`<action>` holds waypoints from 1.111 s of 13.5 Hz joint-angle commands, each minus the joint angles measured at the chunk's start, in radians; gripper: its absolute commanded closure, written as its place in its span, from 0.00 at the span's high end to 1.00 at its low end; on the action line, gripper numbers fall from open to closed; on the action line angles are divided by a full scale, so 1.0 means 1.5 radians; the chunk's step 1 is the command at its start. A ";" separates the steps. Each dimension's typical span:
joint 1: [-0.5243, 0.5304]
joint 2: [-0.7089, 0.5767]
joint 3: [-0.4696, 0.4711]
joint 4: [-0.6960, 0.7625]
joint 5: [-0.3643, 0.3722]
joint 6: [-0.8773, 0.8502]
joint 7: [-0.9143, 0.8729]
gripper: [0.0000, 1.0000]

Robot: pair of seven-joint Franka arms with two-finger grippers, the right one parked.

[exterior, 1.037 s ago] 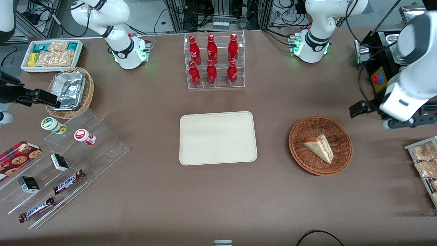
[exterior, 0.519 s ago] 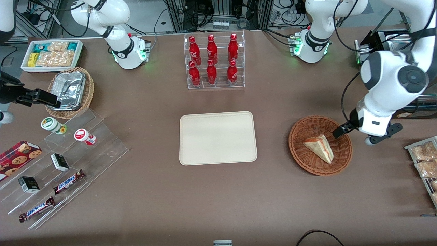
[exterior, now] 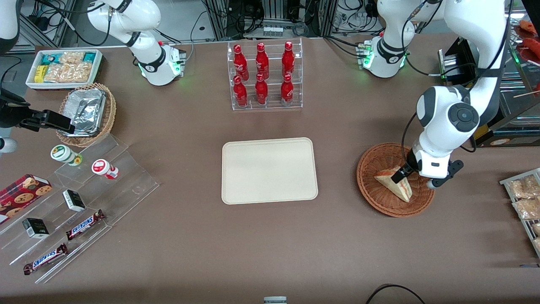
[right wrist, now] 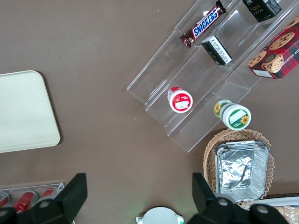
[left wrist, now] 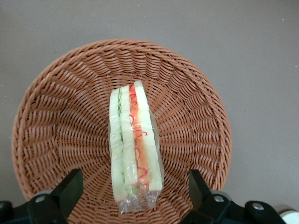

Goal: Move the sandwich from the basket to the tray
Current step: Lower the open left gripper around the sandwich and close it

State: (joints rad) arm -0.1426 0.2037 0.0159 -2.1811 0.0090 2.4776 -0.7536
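Note:
The sandwich [exterior: 390, 184] [left wrist: 133, 140], a pale wedge in clear wrap with red and green filling, lies in the round reddish-brown basket [exterior: 363, 185] [left wrist: 60, 116] toward the working arm's end of the table. My left gripper [exterior: 399, 175] [left wrist: 134, 190] hangs open just above the basket. Its two black fingers straddle the wide end of the sandwich, apart from it on both sides. The cream tray [exterior: 269, 170] [right wrist: 23, 112] lies bare at the table's middle, a hand's width from the basket.
A clear rack of red bottles [exterior: 265, 76] stands farther from the camera than the tray. A tan basket with foil containers [exterior: 86, 112], a white snack bin [exterior: 63, 67] and an acrylic stepped shelf [exterior: 71, 202] sit toward the parked arm's end. A rack of packets [exterior: 523, 198] is beside the basket.
The left arm has swung in from the table's end and come down over the basket, bringing the open gripper from outside the rim to over the sandwich. The sandwich has not moved.

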 commanded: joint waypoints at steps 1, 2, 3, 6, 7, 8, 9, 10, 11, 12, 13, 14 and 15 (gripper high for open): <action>-0.004 0.014 0.002 -0.014 0.002 0.027 -0.016 1.00; -0.004 0.020 0.002 -0.017 0.002 0.028 -0.016 1.00; -0.004 0.023 0.002 -0.018 0.002 0.028 -0.016 1.00; -0.004 0.043 0.002 -0.019 0.002 0.047 -0.016 1.00; -0.004 0.050 0.002 -0.019 0.002 0.050 -0.016 1.00; -0.004 0.053 0.002 -0.018 0.002 0.052 -0.016 1.00; -0.004 0.055 0.002 -0.017 0.002 0.052 -0.016 1.00; -0.004 0.056 0.002 -0.017 0.002 0.053 -0.017 0.99; -0.004 0.060 0.002 -0.015 0.002 0.053 -0.017 0.89; -0.004 0.062 0.001 -0.012 0.002 0.052 -0.017 0.60; -0.005 0.063 0.001 -0.010 0.002 0.050 -0.018 0.36; -0.005 0.064 0.001 -0.001 0.002 0.047 -0.020 0.11; -0.006 0.064 0.001 0.010 0.002 0.038 -0.020 0.00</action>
State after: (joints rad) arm -0.1426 0.2929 0.0158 -2.1940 0.0090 2.5375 -0.7596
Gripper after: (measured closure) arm 0.392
